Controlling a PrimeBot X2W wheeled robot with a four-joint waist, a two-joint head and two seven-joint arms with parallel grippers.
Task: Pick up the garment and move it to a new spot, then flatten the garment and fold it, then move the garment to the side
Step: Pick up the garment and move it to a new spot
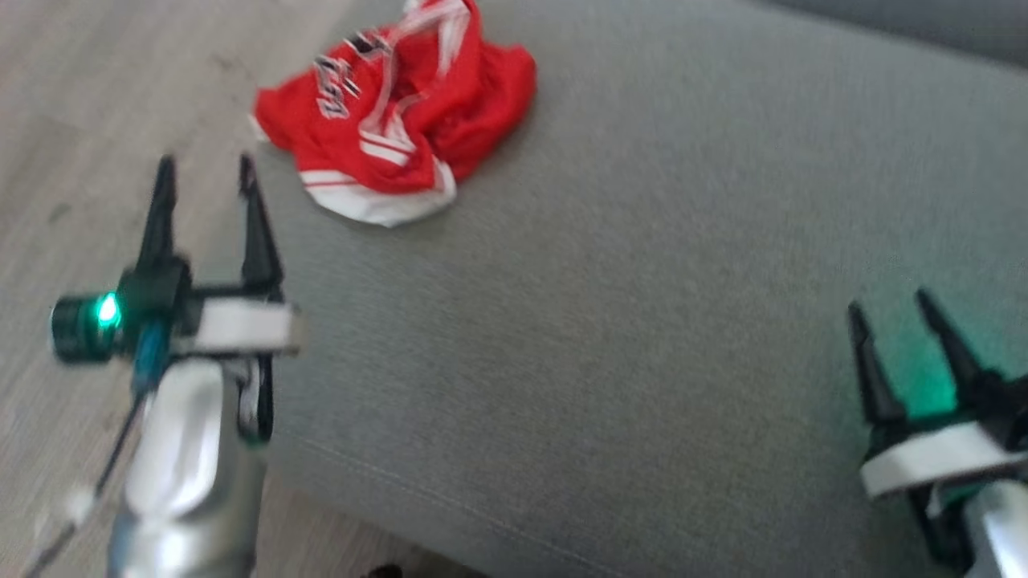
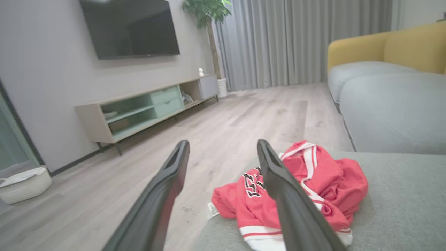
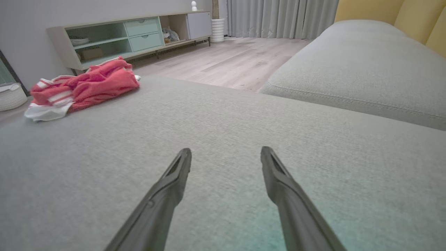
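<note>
Left gripper [image 1: 206, 165] gapes empty; garment [image 1: 397, 104] crumpled near, ahead, untouched

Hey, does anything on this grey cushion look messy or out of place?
Yes: the red jersey lies crumpled in a heap near the floor-side edge of the grey cushion, with a small white tag poking past that edge. The left gripper and right gripper are open, clear of it. Nothing else looks odd.

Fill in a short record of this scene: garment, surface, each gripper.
garment: red with white trim, crumpled, not folded
surface: grey sofa cushion, garment near its edge beside the wooden floor
left gripper: fingers apart, holding nothing, short of the garment
right gripper: fingers apart, holding nothing, above bare cushion
</note>
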